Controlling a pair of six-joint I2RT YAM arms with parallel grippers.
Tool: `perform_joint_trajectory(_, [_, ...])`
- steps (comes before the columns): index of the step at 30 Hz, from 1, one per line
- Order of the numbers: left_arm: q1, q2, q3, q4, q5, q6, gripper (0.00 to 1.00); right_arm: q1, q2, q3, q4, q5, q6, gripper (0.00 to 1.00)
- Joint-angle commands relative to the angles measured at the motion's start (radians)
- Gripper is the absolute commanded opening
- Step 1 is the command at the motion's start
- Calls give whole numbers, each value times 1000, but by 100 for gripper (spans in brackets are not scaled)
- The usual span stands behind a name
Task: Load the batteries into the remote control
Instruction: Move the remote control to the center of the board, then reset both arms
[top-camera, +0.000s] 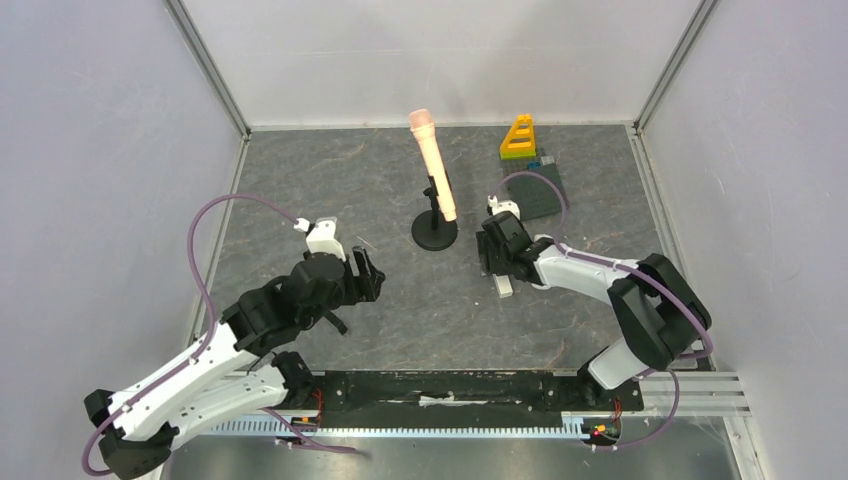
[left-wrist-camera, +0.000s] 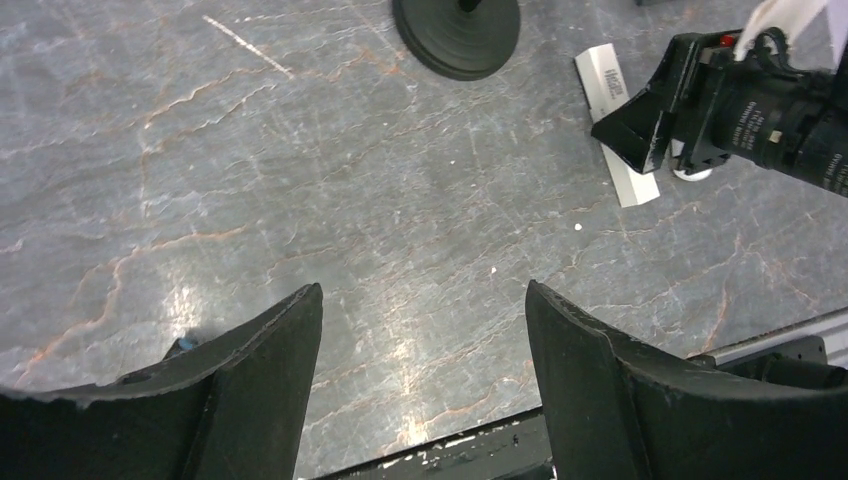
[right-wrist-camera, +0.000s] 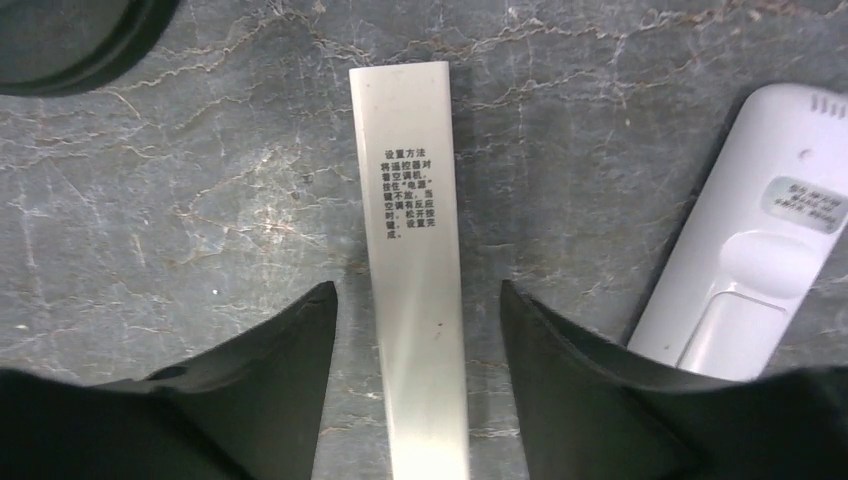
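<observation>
With the right gripper (right-wrist-camera: 415, 295) half-open astride the white printed strip (right-wrist-camera: 410, 200) and the left gripper (left-wrist-camera: 422, 292) wide and empty, I must open wider and lift away from the strip, clear of the remote control (right-wrist-camera: 760, 250) lying just beside it.

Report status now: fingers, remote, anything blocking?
Left gripper fingers open, empty. Right gripper fingers open, straddling flat white printed strip. White plastic remote control beside it, back up. Batteries not seen.

White strip (right-wrist-camera: 412, 300) — black Chinese print headed 设置方法, grey label (right-wrist-camera: 805, 197) on remote (right-wrist-camera: 745, 290) — illegible
</observation>
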Motion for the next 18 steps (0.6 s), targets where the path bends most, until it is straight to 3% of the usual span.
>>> perform_joint_trajectory(1, [5, 24, 86, -148, -42, -79, 80, -6, -28, 39, 7, 24, 31, 74])
perform_joint_trajectory(3, [5, 27, 109, -179, -37, -66, 80, -6, -63, 52, -22, 25, 24, 87])
perform_joint_trajectory(6, [5, -3, 132, -217, -58, -51, 80, -13, -162, 72, -68, 23, 11, 98])
perform_joint_trajectory(13, [5, -216, 142, -273, -70, -16, 80, -29, -525, 88, -262, 181, 20, 98])
perform_joint_trajectory(18, [5, -303, 198, -394, -133, -23, 80, -30, -833, 114, -429, 447, 66, 98])
